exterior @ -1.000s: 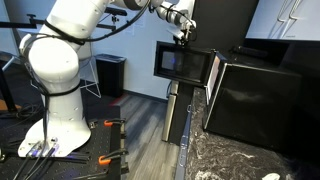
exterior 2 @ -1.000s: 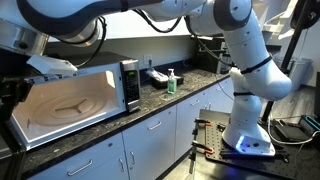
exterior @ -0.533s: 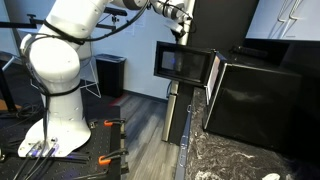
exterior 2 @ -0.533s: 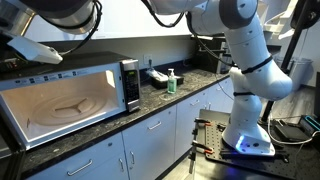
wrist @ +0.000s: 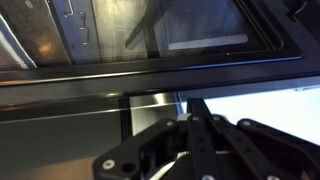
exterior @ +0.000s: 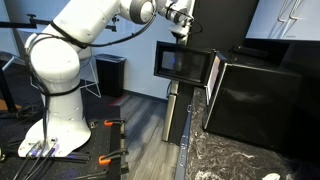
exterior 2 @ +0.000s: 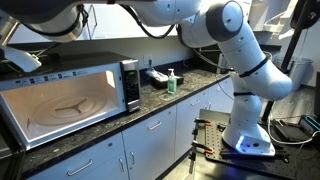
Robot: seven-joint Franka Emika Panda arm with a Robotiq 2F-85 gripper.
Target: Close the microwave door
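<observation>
Since a second ago the end effector (exterior: 181, 24) has been closing, and its fingers are now pressing together on nothing. The arm (exterior: 75, 40) has been lifting the end effector higher, while the microwave door (exterior: 183, 62) is staying wide open where it was.

Reading that exterior view from the left, the arm's white base is standing on a black table and a dark bin (exterior: 110, 75) is sitting behind it by the wall. The end effector is hanging just above the door's top edge (whether it is touching the frame I cannot tell). The door is turning its dark glass window toward this camera and jutting out past the end of the worktop (exterior: 235, 160). Its right side is meeting the microwave (exterior: 255, 95), the matte black box resting on that speckled worktop. A tall black panel (exterior: 225, 20) is rising behind them.

In an exterior view from another angle, the microwave (exterior 2: 130, 85) is showing its pale, lit cavity at the left, with the control strip beside it. Further right a green soap bottle (exterior 2: 171, 82) is standing on the worktop, and the arm is arching over to its base at the far right.

In the wrist view the door's glass is filling the upper part, and the end effector (wrist: 196, 112) is reaching up from the bottom edge, tips shut, just below the door's frame.
</observation>
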